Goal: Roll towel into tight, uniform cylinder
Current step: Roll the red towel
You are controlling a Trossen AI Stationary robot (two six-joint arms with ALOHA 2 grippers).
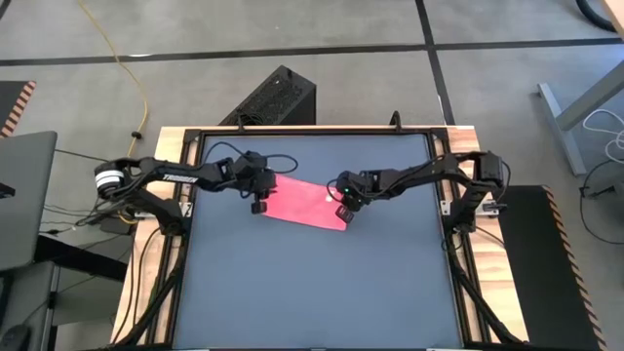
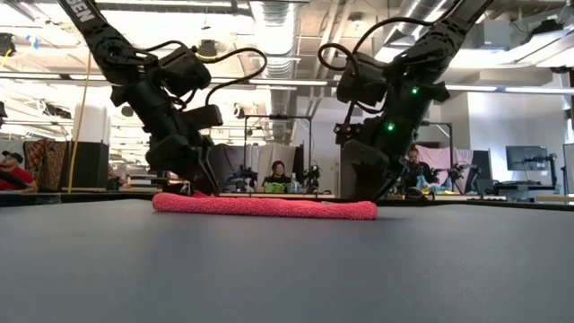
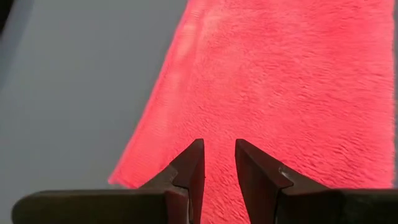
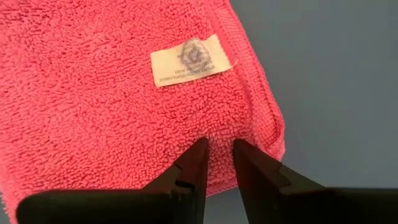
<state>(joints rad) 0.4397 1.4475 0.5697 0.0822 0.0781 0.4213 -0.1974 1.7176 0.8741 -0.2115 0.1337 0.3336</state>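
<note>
The pink towel lies flat on the dark grey tabletop, toward its far side, and shows as a low pink strip in the low view. Its white tag faces up near the right end. My left gripper is down at the towel's left end, fingers close together. My right gripper is down at the towel's right far corner, fingers close together. My left gripper comes from above, pointing down, onto the towel's top face near its left far corner. A narrow strip of cloth shows between the two fingertips. The towel lies flat on the table. How many layers it holds cannot be told. My right gripper comes from above, pointing down, onto the towel's top face close to its hemmed right corner, just below the tag. A little cloth sits between the two fingertips, and the hem bends beside them. The towel stays flat on the table.
A black box stands on the floor beyond the table's far edge. The table's dark frame and wooden side rails border the top. Bare tabletop lies toward the near edge. People sit in the room behind the table.
</note>
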